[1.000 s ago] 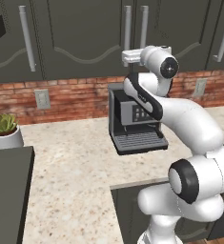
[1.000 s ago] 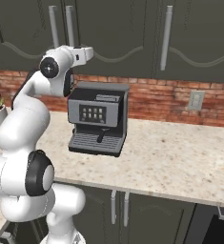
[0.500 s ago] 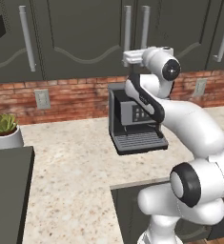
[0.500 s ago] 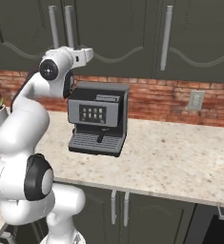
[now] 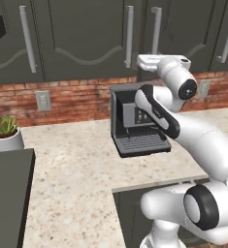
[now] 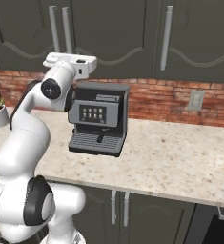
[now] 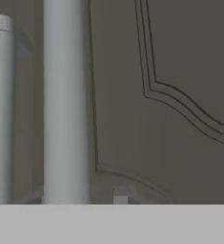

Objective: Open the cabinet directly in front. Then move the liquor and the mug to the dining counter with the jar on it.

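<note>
Reaching up toward the cabinet (image 5: 86, 38), the arm holds the tool (image 6: 87, 66) level with the doors' lower edge, at the handle of the slightly open right-hand door. Seen from the hand, two grey bar handles (image 7: 66, 105) stand straight ahead, the nearer one just left of the tool's centre line; whether the tool is open or shut cannot be told. A coffee machine (image 6: 98, 125) sits below the tool on the surface (image 6: 180, 157). The door looks rigid and hinged, likely light to swing; its bar is smooth, so a firm pinch across its lower part seems best.
</note>
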